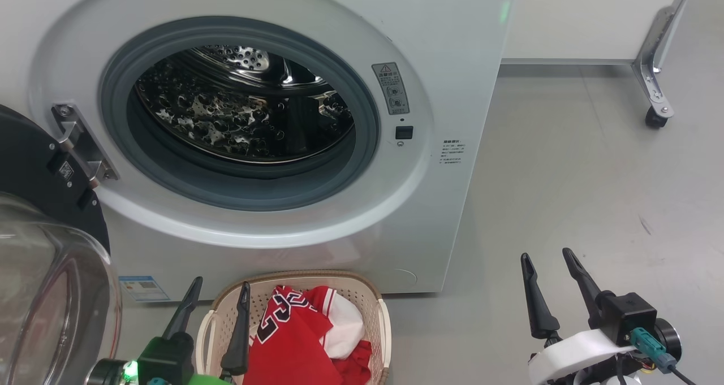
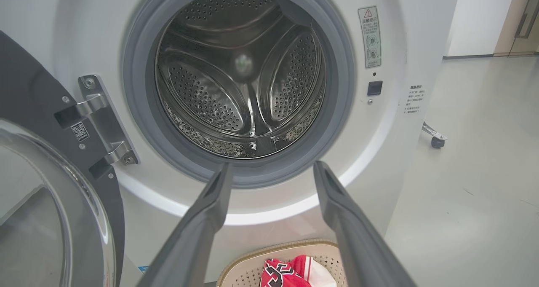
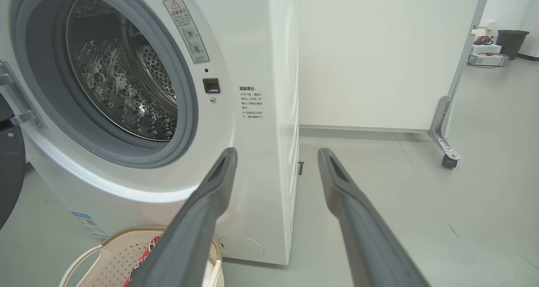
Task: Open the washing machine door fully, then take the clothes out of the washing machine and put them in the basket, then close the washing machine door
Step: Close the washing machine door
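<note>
Nearest: washing machine door [image 1: 51, 272] hangs open off washing machine [image 1: 441, 79] hinge side, drum looks empty | basket [image 1: 373, 311] at machine's foot holds clothes [image 1: 294, 340] | left gripper [image 1: 220, 283], right gripper [image 1: 545, 254] before machine, both spread, empty | risk: fingers skid off bulging glass, latch misses | door just outside left jaws.
</note>
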